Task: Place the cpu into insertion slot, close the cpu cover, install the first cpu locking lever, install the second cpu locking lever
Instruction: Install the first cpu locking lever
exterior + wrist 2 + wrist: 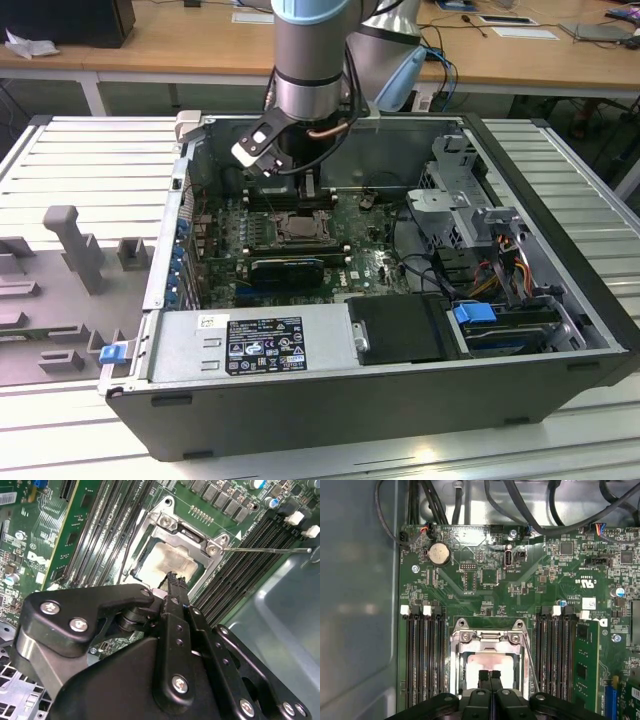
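Nearest us in the exterior view, the open computer case (380, 410) lies on a slatted metal table (80, 160). Deeper inside, the gripper (489, 676) hangs with its fingertips pressed together, nothing between them, right over the cpu (487, 661). The cpu sits in the insertion slot (455, 652) on the green board (485, 590). Wooden desks (200, 40) stand behind.

Matt black claw (174, 578) with shiny steel screw heads. The cpu (162, 562) has a dull, pale silver-beige metal face, slightly smeared. Around it, the cover (197, 539) is bare grey metal with a soft sheen. The board (495, 595) is glossy green. The case (400, 400) is matt dark grey metal. The counter (90, 150) is ribbed pale metal.
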Robot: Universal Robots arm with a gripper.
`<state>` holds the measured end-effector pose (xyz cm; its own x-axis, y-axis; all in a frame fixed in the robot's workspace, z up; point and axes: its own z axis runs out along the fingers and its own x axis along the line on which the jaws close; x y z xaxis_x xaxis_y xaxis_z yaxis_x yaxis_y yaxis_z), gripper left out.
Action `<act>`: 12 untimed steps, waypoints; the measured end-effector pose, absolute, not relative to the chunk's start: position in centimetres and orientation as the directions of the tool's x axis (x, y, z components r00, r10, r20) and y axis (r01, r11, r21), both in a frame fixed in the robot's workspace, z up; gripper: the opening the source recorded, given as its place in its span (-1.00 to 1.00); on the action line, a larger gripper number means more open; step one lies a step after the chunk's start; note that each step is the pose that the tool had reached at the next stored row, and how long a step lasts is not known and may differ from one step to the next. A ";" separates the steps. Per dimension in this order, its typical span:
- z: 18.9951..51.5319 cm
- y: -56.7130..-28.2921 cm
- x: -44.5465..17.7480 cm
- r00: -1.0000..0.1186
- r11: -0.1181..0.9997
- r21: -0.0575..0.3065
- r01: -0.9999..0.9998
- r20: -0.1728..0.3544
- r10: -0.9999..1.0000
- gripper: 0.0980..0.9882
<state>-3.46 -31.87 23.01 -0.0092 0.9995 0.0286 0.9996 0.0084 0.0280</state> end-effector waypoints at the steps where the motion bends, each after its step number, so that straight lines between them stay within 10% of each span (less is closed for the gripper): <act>1: 23.1 -31.9 -3.5 -0.009 0.008 0.028 1.000 0.029 1.000 -0.98; 12: 26.4 -31.9 -3.5 -0.009 0.008 0.028 1.000 0.028 1.000 -0.98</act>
<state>-3.46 -31.87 26.42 -0.0089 0.9996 0.0276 0.9996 0.0082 0.0280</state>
